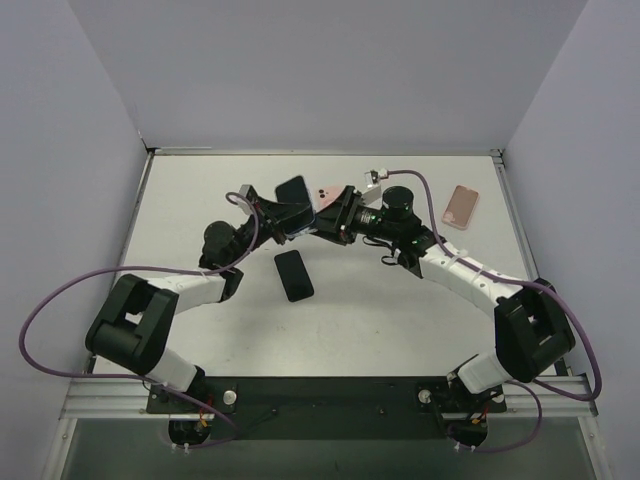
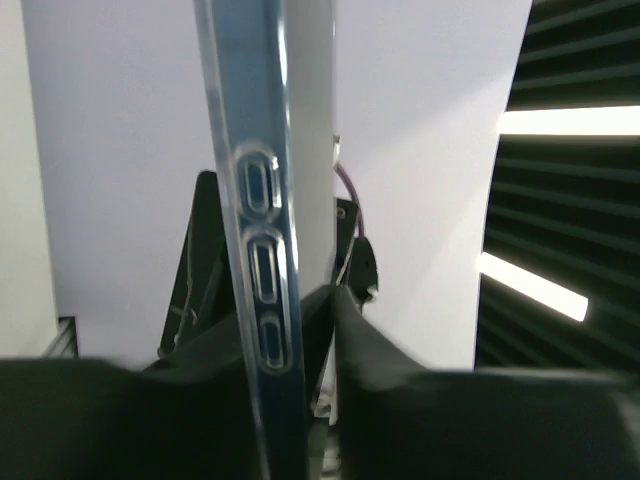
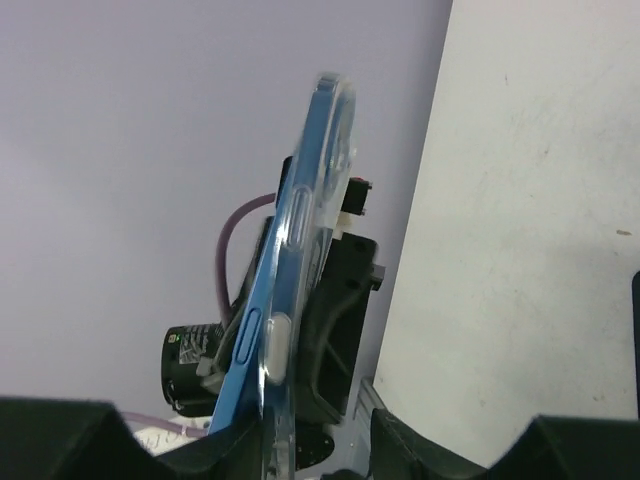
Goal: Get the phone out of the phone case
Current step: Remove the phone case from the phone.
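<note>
A blue phone (image 1: pixel 292 188) in a clear case (image 1: pixel 324 197) is held roughly flat above the table's far middle, between both grippers. My left gripper (image 1: pixel 288 212) is shut on the cased phone. In the left wrist view the phone's button edge (image 2: pixel 262 250) rises between the fingers of the left gripper (image 2: pixel 285 335). My right gripper (image 1: pixel 336 208) sits at the phone's other end. In the right wrist view the blue phone (image 3: pixel 262 320) stands slightly apart from the clear case (image 3: pixel 338 130). The right gripper (image 3: pixel 310 445) has its left finger against the phone and a gap to its right finger.
A black phone (image 1: pixel 293 275) lies flat on the white table (image 1: pixel 400 330) just in front of the grippers. A pink phone (image 1: pixel 460 207) lies at the far right. Grey walls enclose the table at the back and sides.
</note>
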You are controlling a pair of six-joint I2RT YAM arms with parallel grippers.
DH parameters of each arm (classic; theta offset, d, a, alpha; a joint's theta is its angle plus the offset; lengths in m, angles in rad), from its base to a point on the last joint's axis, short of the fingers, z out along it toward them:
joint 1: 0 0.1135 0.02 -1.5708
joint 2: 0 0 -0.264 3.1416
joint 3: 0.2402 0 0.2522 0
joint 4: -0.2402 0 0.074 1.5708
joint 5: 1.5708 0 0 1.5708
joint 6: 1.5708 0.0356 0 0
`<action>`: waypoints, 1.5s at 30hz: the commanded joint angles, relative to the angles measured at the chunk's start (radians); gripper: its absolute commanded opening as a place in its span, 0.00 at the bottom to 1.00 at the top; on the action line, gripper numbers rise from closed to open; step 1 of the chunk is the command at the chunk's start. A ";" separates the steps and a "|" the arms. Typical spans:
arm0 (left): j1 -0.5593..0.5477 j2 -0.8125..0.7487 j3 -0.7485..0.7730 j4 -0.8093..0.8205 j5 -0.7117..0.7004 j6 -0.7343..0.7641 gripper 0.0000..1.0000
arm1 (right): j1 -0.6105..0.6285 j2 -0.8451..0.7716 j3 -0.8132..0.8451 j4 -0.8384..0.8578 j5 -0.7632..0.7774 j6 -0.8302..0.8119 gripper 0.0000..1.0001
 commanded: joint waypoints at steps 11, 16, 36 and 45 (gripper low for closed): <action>-0.137 0.043 -0.018 0.374 0.013 -0.080 0.00 | -0.015 0.061 0.042 0.193 0.109 0.124 0.07; -0.135 0.020 -0.003 0.299 0.048 -0.029 0.00 | -0.026 0.044 0.044 0.082 0.115 0.100 0.00; -0.117 0.032 -0.024 0.110 0.211 0.129 0.86 | -0.149 -0.243 0.007 -0.475 0.289 -0.230 0.00; -0.142 0.061 -0.067 0.017 0.229 0.197 0.86 | -0.158 -0.274 0.059 -0.775 0.417 -0.448 0.00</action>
